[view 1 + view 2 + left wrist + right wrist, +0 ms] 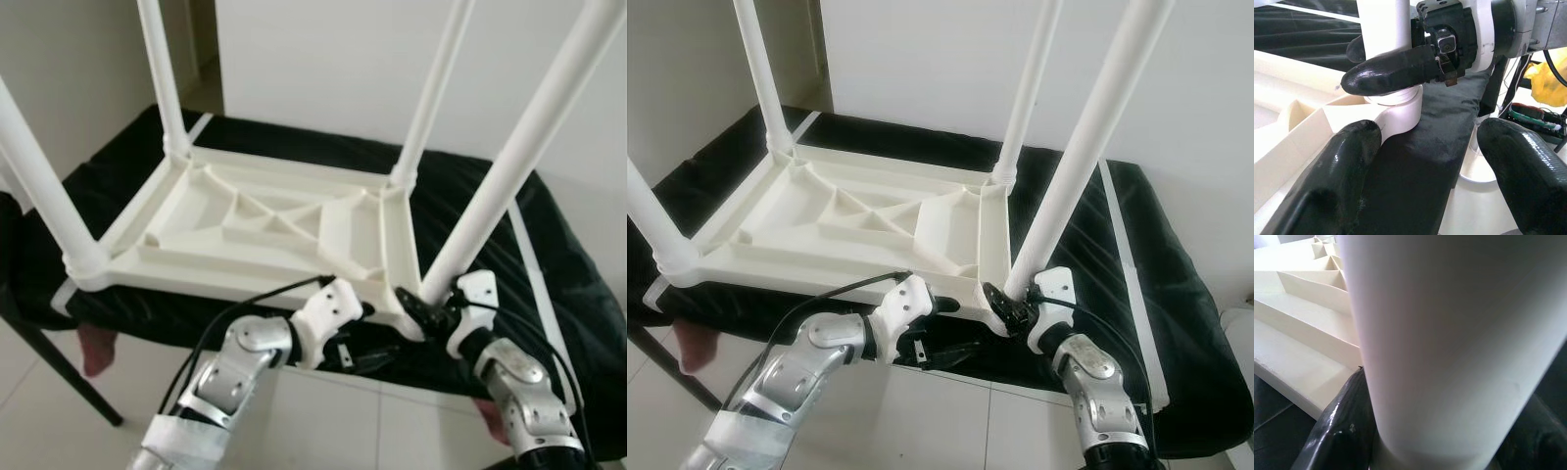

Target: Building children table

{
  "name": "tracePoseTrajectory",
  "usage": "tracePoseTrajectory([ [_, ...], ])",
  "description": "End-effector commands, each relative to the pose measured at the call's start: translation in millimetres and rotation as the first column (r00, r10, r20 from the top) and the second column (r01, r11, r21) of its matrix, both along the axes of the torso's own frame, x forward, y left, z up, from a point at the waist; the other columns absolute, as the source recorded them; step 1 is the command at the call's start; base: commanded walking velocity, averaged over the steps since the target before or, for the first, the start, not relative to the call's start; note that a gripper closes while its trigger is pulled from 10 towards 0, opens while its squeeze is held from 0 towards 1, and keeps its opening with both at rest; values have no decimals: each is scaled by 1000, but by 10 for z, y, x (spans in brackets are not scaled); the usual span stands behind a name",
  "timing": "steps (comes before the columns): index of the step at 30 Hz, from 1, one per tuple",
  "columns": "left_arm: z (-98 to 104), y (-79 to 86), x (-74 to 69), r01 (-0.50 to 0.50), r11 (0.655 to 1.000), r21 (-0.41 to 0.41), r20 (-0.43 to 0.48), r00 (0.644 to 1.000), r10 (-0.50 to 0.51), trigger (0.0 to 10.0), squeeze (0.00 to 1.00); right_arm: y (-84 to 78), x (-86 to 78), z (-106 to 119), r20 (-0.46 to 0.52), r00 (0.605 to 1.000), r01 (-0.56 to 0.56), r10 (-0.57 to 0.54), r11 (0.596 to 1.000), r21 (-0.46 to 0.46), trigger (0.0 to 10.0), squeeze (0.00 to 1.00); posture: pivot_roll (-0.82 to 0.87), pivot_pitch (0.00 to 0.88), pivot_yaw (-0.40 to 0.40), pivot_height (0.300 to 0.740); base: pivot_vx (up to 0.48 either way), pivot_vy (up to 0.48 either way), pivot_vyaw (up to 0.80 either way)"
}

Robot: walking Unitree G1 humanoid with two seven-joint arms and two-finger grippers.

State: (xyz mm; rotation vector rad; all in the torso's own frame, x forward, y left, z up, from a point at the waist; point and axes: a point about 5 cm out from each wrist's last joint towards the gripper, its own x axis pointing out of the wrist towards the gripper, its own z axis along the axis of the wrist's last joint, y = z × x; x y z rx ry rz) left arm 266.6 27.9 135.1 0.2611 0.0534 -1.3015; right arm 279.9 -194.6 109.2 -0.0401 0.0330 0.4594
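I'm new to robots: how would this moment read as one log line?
table top: upside down on black cloth | four legs in | right gripper: shut on near-right leg base | left gripper: open beside corner

Support surface: a table draped in a black cloth [549, 264], standing on a pale tiled floor [323, 421]. Lying directly on the cloth: a white plastic children's table [265, 230], upside down, ribbed underside up, four white legs [509, 162] rising from its corners.
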Motion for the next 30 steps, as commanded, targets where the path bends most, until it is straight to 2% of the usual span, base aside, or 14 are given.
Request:
tracePoseTrajectory([
  [1,0,11,22,-47,999,1,9,999,47,10000,0,-32,-22,-41,-17,1000,-5,4,1000,-6,0,0,30,0,-54,740,0,0,0],
  [6,-3,15,23,-46,999,4,8,999,46,10000,0,-23,-37,-57,-20,1000,-5,5,1000,5,0,0,31,0,-53,740,0,0,0],
  [7,-4,17,24,-46,999,4,8,999,46,10000,0,-16,-41,-63,-21,1000,-6,6,1000,5,863,0,31,0,-52,740,0,0,0],
  [8,-6,18,25,-47,999,5,8,999,46,10000,0,2,-42,-78,-26,1000,7,-6,1000,10,10000,0,31,0,-51,740,0,0,0],
  [15,-9,21,25,-46,999,7,10,999,46,10000,0,46,-35,-111,-34,998,61,-62,998,-8,10000,0,31,0,-51,740,0,0,0],
  [17,-6,23,29,-47,999,6,11,999,47,10000,0,110,-40,-81,-18,991,130,-130,991,30,10000,0,32,0,-53,740,0,0,0],
  [18,-6,23,29,-47,999,6,11,999,47,10000,0,110,-40,-81,-18,991,130,-130,991,30,10000,0,32,0,-53,740,0,0,0],
  [20,-5,24,28,-48,999,4,10,999,48,10000,0,178,-51,-108,-49,967,254,-251,966,43,10000,0,31,0,-55,740,0,0,0],
  [21,-5,24,28,-48,999,4,10,999,48,10000,0,178,-51,-108,-49,967,254,-251,966,43,10000,0,31,0,-55,740,0,0,0],
  [25,-10,7,26,-48,999,4,11,999,48,10000,0,240,-63,-184,-108,915,397,-388,915,72,10000,0,27,0,-54,740,0,0,0],
  [26,-10,7,26,-48,999,4,11,999,48,10000,0,240,-63,-184,-108,915,397,-388,915,72,10000,0,27,0,-54,740,0,0,0],
  [28,-8,-7,22,-44,999,3,12,999,44,10000,0,266,-75,-226,-120,874,479,-470,876,59,10000,0,28,0,-52,740,0,0,0],
  [29,-8,-7,22,-44,999,3,12,999,44,10000,0,266,-75,-226,-120,874,479,-470,876,59,10000,0,28,0,-52,740,0,0,0],
  [30,-6,-11,20,-41,999,2,11,999,41,10000,0,281,-91,-247,-123,841,535,-526,843,55,10000,0,28,0,-52,740,0,0,0],
])
